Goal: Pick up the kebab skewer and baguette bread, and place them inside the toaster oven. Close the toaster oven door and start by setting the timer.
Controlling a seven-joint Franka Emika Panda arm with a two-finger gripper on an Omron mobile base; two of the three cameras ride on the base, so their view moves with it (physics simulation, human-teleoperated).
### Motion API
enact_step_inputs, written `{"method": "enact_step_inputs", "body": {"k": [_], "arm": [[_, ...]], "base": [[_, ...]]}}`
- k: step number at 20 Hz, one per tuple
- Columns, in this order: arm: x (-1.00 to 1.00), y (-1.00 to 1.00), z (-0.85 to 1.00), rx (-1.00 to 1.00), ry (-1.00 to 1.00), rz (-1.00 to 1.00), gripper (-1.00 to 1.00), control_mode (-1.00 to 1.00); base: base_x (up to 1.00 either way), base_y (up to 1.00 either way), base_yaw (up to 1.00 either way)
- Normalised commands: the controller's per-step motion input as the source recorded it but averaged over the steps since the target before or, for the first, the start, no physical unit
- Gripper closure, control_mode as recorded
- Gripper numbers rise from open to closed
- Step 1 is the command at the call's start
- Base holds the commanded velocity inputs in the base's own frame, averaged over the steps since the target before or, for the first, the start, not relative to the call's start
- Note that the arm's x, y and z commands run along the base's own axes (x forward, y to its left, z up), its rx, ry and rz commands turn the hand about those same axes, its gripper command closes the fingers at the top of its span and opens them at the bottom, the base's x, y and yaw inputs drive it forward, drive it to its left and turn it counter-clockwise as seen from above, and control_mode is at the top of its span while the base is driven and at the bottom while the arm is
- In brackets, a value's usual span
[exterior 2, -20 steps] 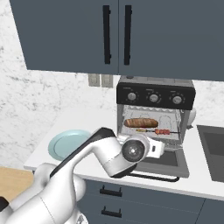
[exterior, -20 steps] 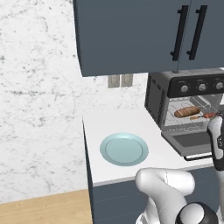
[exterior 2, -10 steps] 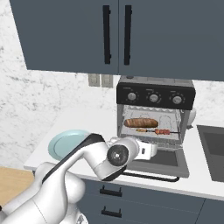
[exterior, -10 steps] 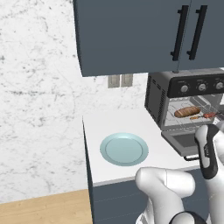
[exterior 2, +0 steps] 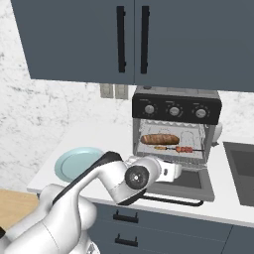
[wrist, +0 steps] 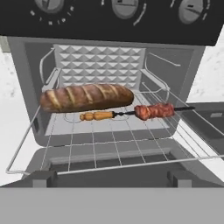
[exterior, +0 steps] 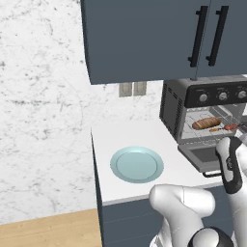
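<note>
The gripper [exterior 2: 179, 170] hangs just in front of the toaster oven [exterior 2: 176, 126], over the inner part of the lowered toaster oven door [exterior 2: 178, 183]. Its jaws stand wide apart and hold nothing. In the right base view the hand points into the open mouth of the oven, with the door's black bar handle [exterior 2: 171, 201] below and nearer the robot than the hand.

That is the relation the next move seems to turn on: the door lies flat, hinged at the oven's lower front edge, its handle running side to side along the near edge. To swing it up, the hand would likely need to get under or behind that bar from the robot's side.

Beyond the door, the wire rack [wrist: 109, 140] sticks a little out of the cavity. On it the kebab skewer [wrist: 131, 113] lies crosswise, its stick pointing toward the right wall in the hand view. Just behind it, close alongside and roughly parallel, rests the baguette bread [wrist: 85, 97]. Both foods are inside, so loading looks done.

On the oven's front, above the cavity, sits the black knob panel [exterior 2: 176, 110], where the timer presumably waits.
</note>
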Motion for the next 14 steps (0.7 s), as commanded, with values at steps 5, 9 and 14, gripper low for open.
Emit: {"method": "enact_step_inputs", "body": {"k": [5,9,14], "arm": [[0.29,-0.03,0.00,0.00,0.04,0.06,-1.00,-1.00],[0.14,0.00,-0.12,0.00,0.03,0.09,-1.00,-1.00],[-0.05,-0.16,-0.21,0.00,0.00,0.08,-1.00,-1.00]], "base": [[0.00,0.00,0.00],[0.00,0.00,0.00],[0.00,0.00,0.00]]}}
